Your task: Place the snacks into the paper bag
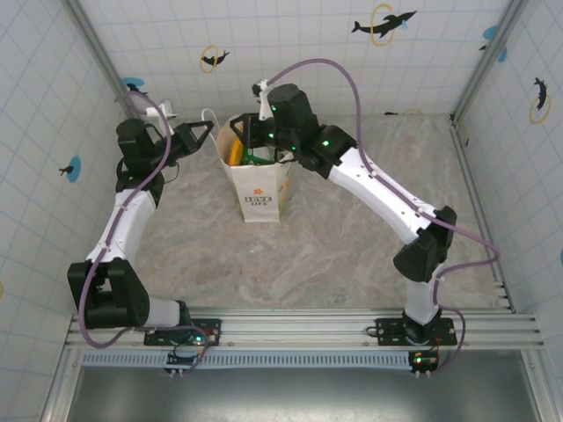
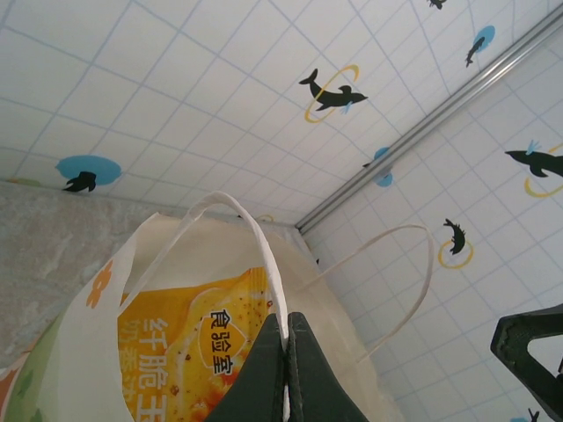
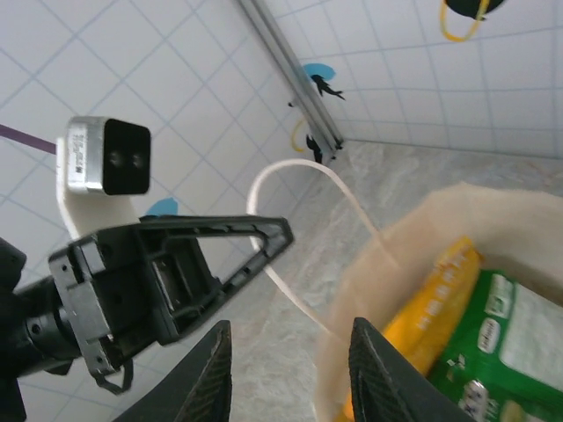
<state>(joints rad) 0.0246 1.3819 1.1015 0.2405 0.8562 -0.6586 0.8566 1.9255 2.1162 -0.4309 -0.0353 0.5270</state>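
With yellow and green snacks [image 3: 457,308] already inside the paper bag [image 1: 261,189] upright on the bench [image 1: 352,264], the job looks almost done: the left gripper [image 2: 287,330] has its jaws pinching a bag handle [image 2: 255,233], and the right gripper [image 3: 290,330] hangs above the mouth with jaws spread and empty.

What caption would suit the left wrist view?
Left gripper shut on a handle of the paper bag; orange snack packet inside.
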